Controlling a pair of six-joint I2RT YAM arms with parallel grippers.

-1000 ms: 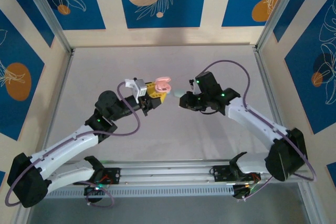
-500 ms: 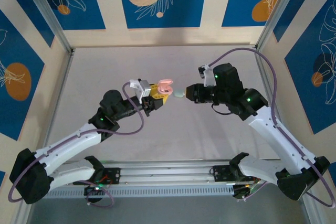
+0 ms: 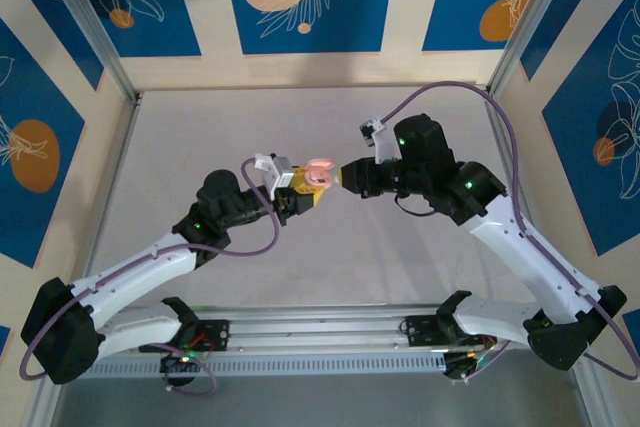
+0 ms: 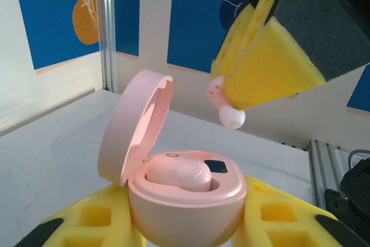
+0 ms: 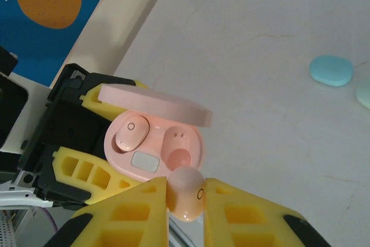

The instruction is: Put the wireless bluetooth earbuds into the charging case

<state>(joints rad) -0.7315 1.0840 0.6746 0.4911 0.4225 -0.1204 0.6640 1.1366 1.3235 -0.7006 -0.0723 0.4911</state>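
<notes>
The right gripper [image 5: 185, 188] pinches a pink earbud [image 5: 186, 196] between its jaws: tiny, glossy, light, likely slippery, best held across its sides. The left gripper [image 4: 185, 227] clamps the open charging case [image 4: 185, 203], whose empty socket [image 5: 179, 155] sits at the bud's 12 o'clock

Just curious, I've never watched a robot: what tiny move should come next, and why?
Probably ease the right pincer toward the case so its pink earbud drops into the empty socket. The left pincer holds the case open, a second earbud is seated, and the held one hovers close by.
</notes>
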